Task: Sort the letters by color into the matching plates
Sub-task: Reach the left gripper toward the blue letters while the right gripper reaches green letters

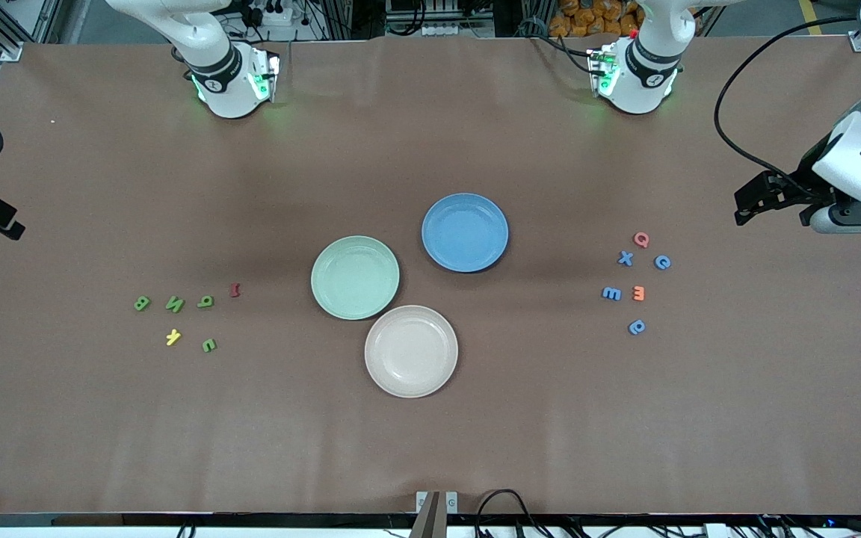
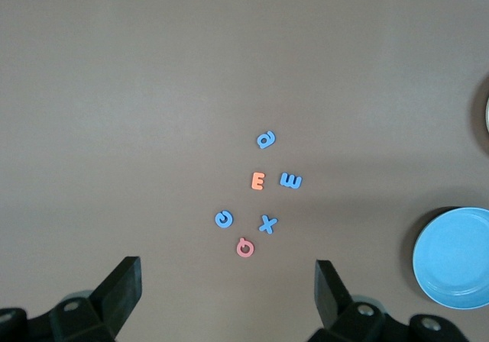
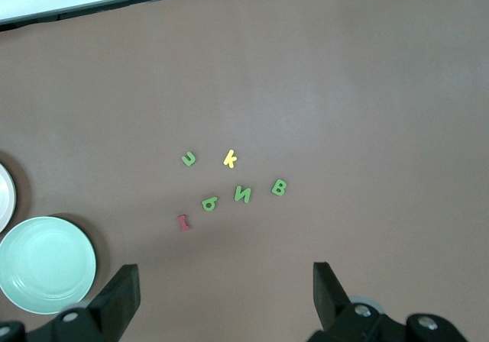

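Two stray letters (image 1: 235,290) among greens (image 1: 175,303).

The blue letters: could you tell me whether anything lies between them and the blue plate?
Nothing visible does. Bare table separates the blue letters from the blue plate; the pink letter and orange letter only sit among them.

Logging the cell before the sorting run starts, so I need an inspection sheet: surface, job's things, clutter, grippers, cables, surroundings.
Surface: brown table, flat, no spills seen.
Job's things: green plate and blue plate mid-table, both empty; four green letters toward the right arm's end; four blue letters toward the left arm's end.
Clutter: cream plate; yellow letter, dark red letter, pink letter, orange letter.
Grippers: left gripper open, over bare table beside the blue letters; right gripper open, holding nothing.
Cables: black cable over the left arm's end.
Surroundings: nothing seen in the way.
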You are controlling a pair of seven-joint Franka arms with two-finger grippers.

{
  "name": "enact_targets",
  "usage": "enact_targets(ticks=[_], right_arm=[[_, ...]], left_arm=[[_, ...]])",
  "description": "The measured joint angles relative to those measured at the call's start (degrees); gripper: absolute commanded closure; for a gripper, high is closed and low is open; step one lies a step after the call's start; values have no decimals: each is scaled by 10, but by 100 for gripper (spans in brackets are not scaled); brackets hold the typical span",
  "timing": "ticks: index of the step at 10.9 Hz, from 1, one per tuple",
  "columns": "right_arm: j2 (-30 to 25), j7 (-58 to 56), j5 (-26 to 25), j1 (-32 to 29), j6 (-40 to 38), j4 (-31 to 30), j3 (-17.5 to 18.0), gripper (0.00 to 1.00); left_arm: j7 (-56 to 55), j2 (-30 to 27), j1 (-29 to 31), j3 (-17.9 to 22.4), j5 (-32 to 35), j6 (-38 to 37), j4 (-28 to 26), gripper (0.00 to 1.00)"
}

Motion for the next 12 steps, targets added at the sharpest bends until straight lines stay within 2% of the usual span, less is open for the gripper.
enact_targets(ticks=[9,12], right_arm=[[0,0,0,0,0,0,0,0],[0,0,0,0,0,0,0,0]], left_arm=[[0,7,5,1,0,0,-1,0],[0,11,5,1,0,18,-18,0]])
